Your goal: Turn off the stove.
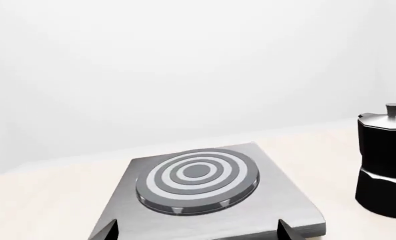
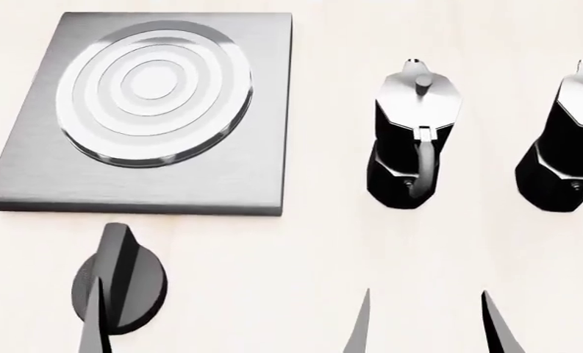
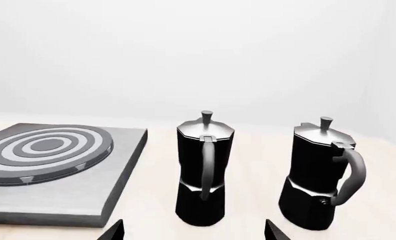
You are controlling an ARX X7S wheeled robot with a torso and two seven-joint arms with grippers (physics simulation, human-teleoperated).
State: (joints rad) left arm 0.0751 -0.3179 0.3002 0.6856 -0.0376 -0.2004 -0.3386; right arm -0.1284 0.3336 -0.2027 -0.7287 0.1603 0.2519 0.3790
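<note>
The stove (image 2: pixel 252 173) is a flat brushed-grey plate with a ringed round burner (image 2: pixel 154 92), at the upper left of the head view. Its black ridged knob (image 2: pixel 134 276) sits on the counter just in front of the plate. My left gripper (image 1: pixel 198 232) is open, its tips framing the plate's near edge (image 1: pixel 204 225). One left finger (image 2: pixel 93 323) overlaps the knob's left side in the head view; contact is unclear. The knob is out of both wrist views. My right gripper (image 2: pixel 426 327) (image 3: pixel 194 232) is open and empty, in front of the nearer moka pot.
Two black-and-silver moka pots stand to the right of the stove, one near it (image 2: pixel 414 140) (image 3: pixel 204 170) and one further right (image 2: pixel 566 147) (image 3: pixel 321 175). A pot (image 1: pixel 384 160) also shows in the left wrist view. The counter (image 2: pixel 271 294) is pale.
</note>
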